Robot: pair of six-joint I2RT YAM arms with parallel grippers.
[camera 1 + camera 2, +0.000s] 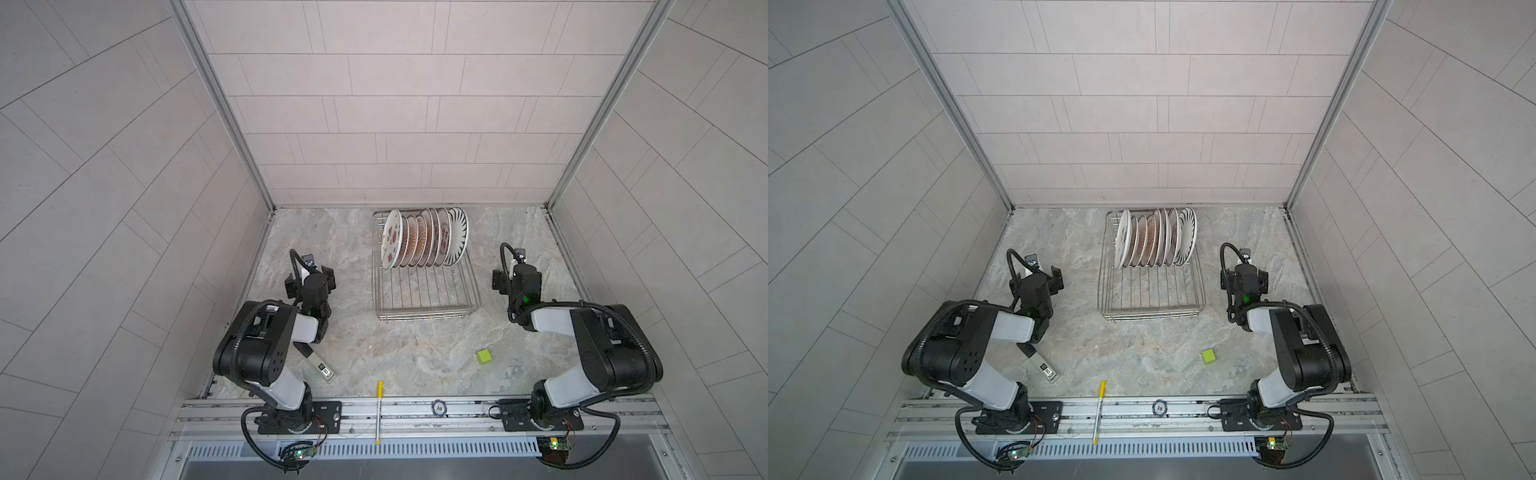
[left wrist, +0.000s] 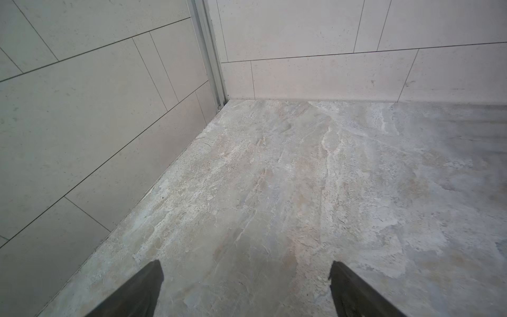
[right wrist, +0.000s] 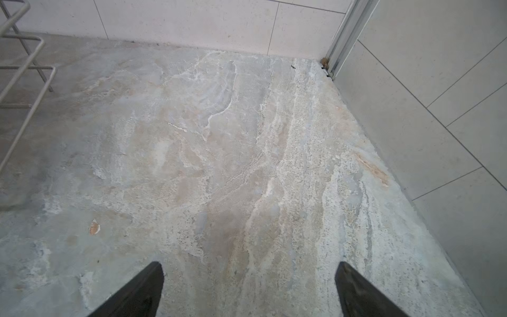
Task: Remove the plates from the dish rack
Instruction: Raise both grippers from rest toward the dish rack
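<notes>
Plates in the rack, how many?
8 plates, standing in one row at the far end of the dish rack, the striped plate rightmost; they overlap, so one may be hidden.

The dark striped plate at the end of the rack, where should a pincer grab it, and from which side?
Probably its upper rim, from above, with the right pincer: the striped plate stands on edge at the row's right end in the dish rack, a neighbouring plate close beside its left face.

Only a "10" can be read, on the small round chip (image 1: 439,408).
</notes>
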